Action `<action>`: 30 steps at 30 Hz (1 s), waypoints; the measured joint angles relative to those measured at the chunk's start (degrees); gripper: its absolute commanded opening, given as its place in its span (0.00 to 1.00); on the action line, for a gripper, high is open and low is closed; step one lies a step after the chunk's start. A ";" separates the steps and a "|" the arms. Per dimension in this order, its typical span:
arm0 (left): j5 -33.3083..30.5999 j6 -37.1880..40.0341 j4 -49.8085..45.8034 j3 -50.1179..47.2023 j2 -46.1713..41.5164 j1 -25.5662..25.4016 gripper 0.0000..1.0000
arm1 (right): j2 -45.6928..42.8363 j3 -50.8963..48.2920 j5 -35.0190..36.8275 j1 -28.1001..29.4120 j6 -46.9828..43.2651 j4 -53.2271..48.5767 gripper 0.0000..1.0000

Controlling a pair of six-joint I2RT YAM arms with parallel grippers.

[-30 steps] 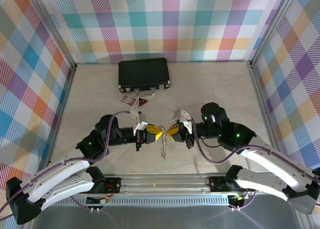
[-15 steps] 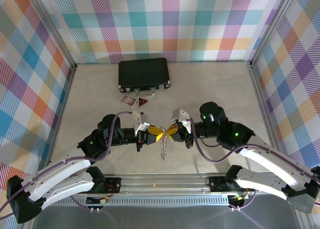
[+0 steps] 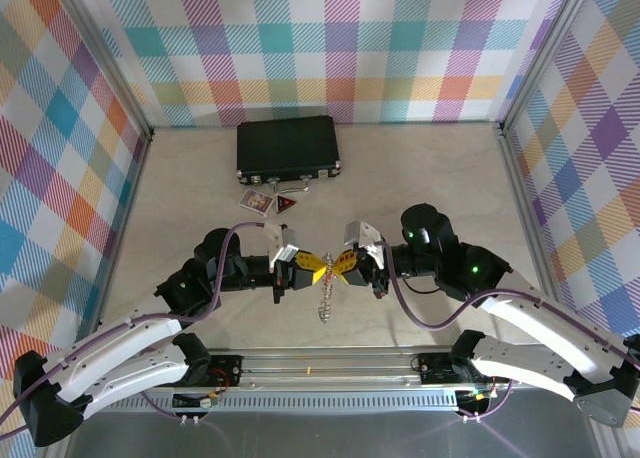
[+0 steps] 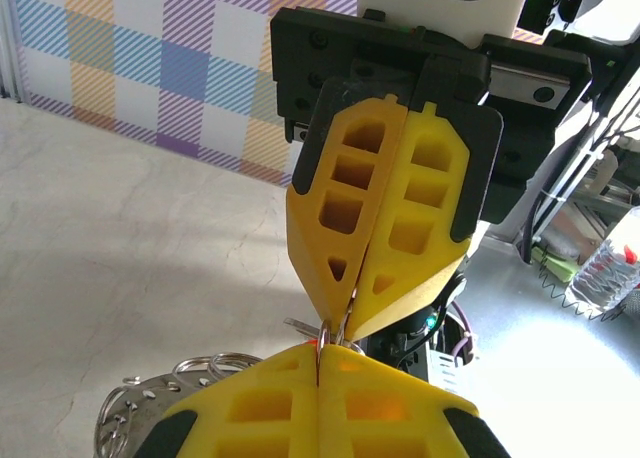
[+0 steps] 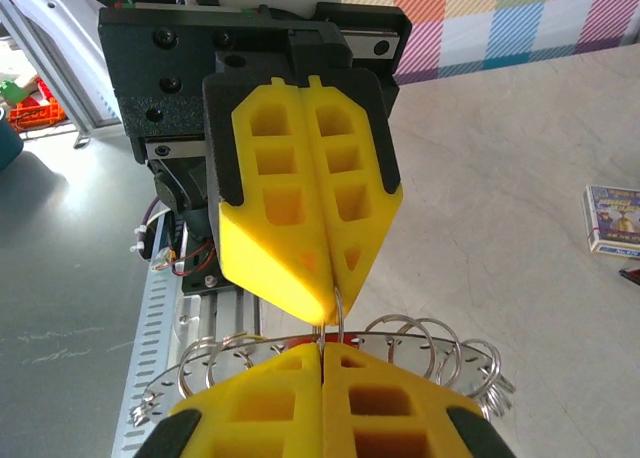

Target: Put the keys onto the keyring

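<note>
**Both jaws clenched, tip to tip, over the keyring**

From my seat, the keyring (image 3: 325, 300) hangs straight under the spot where my two grippers meet. The left gripper (image 3: 318, 269) sits just above and left of the keyring, and the right gripper (image 3: 343, 265) just above and right. Both are clenched tight, tips touching. A thin wire loop (image 5: 340, 308) is nipped between them; I cannot tell which jaw carries it. A red speck (image 4: 315, 344) shows at my left tips. Beyond the keyring lie a picture card (image 3: 257, 200), a red triangular card (image 3: 288, 205), then the black case (image 3: 288, 148).
</note>
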 measured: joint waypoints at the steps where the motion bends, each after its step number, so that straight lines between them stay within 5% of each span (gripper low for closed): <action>1: 0.00 -0.22 0.22 0.00 0.00 0.00 0.00 | -0.20 -0.09 -0.09 0.00 -0.42 0.07 0.00; 30: -0.31 -2.75 2.34 -0.85 -0.07 -0.33 0.00 | -2.73 -2.62 8.52 4.37 -6.78 1.68 0.00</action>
